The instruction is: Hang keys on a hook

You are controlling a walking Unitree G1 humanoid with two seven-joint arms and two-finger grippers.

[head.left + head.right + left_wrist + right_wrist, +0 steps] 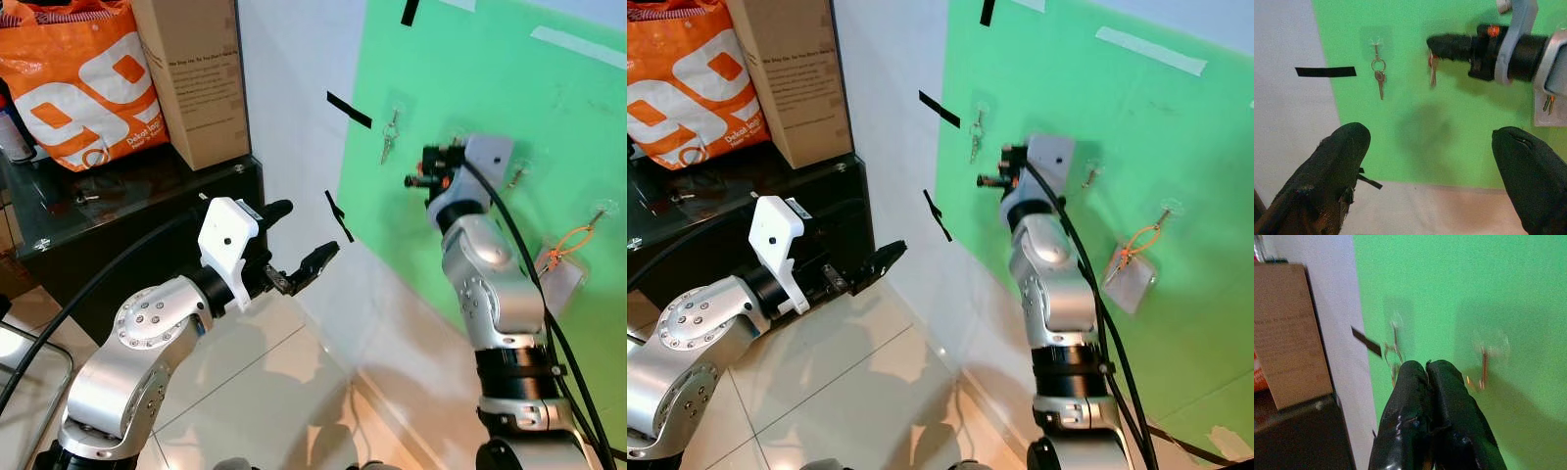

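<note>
Right claw [1442, 46] closed and empty, near hook [1376, 45].

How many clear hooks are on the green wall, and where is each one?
4. One holds the hanging keys, one sits beside the right gripper, one is by the arm's wrist, and one carries the orange loop. The arm may hide more.

Our right tool [988, 180] is raised against the green wall [1176, 147], just beside keys [975, 137] hanging there. Our left tool [872, 264] is low, fingers parted, before a black counter [745, 211].
</note>
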